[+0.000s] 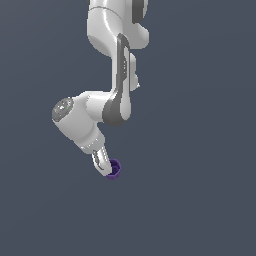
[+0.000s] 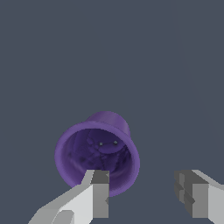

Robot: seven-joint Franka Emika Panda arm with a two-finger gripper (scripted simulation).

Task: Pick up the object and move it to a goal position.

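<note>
The whole background in both views is filled by a flat dark grey-blue surface (image 1: 200,200); no edge, wall or other part of a room can be made out, and no shadow or line is seen on it. Whether it is a floor or a table cannot be told.

The white arm (image 1: 107,30) is seen coming down from the upper edge of the exterior view. It is bent at a grey joint and ends in a thick white wrist part that is turned towards the exterior view's left.

Below the wrist, the tool (image 1: 107,169) is pointed downward and slightly towards the exterior view's right. In the wrist view the tool (image 2: 142,192) is shown spread, with a wide gap between its two grey-tipped fingers (image 2: 99,192). One finger is placed over the near rim of the cup, the other is well apart from it, so the cup is not pinched.

The small purple cup (image 1: 115,170) is seen just beside the tip of the tool in the exterior view. In the wrist view the cup (image 2: 94,153) is shown with its hollow opening towards the camera, and the dark inside is visible.
</note>
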